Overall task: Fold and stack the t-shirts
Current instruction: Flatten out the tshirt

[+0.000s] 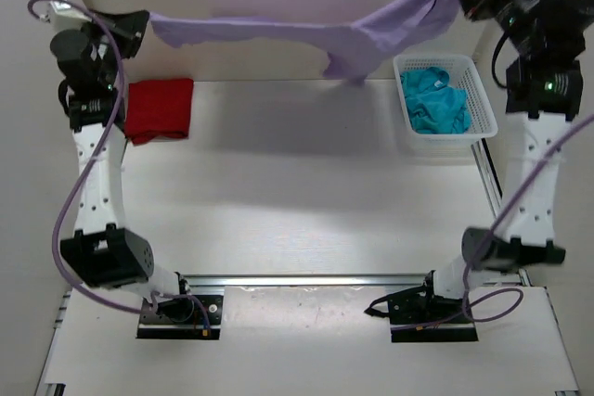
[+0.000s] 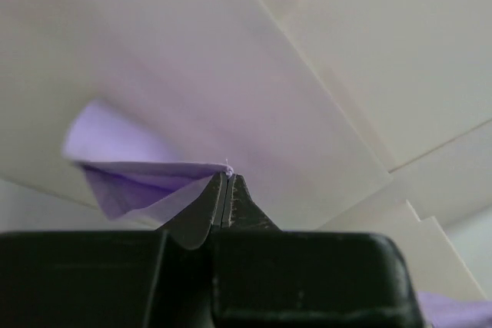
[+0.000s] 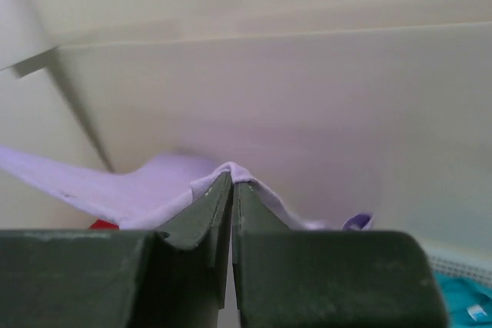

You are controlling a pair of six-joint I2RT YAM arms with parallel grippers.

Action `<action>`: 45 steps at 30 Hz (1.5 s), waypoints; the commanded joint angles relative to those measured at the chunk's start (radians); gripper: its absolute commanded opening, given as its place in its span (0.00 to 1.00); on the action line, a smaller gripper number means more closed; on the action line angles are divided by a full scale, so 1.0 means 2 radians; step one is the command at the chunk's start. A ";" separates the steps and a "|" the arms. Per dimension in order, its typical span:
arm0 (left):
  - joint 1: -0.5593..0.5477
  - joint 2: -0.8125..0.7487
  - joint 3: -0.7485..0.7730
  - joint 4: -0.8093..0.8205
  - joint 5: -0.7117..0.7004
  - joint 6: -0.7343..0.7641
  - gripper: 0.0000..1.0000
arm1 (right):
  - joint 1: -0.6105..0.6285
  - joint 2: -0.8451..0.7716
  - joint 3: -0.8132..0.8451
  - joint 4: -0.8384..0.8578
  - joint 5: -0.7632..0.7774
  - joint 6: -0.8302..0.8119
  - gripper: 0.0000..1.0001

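Teal t-shirt crumpled inside the one white mesh basket, far right; red t-shirt folded on the table, far left. Lavender t-shirt, third of three, stretched in the air along the far side, sagging mid-span, ends pinched in the tight-pressed left gripper and right gripper.

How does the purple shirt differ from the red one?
The purple shirt hangs aloft, pinched by the left gripper and right gripper; the red shirt lies on the table. The purple shirt is stretched wide; the red shirt is a compact folded block. Both are plain cloth.
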State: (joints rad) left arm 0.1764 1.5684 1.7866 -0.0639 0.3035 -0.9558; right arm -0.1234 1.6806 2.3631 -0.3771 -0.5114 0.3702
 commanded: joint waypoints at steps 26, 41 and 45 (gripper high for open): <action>0.095 -0.271 -0.653 -0.070 0.042 0.146 0.00 | 0.159 -0.672 -1.063 -0.054 0.084 0.192 0.00; 0.044 -0.335 -0.608 -0.142 -0.013 0.193 0.00 | 0.453 -0.803 -0.899 -0.353 0.367 0.370 0.00; 0.048 -0.328 -0.622 -0.128 -0.024 0.188 0.00 | 0.502 -0.794 -0.906 -0.364 0.413 0.408 0.00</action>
State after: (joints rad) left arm 0.2707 0.9146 0.5571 -0.3298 0.2855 -0.5945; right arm 0.8223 0.0814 0.5499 -1.0588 0.1833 1.0817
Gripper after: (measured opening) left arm 0.028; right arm 0.008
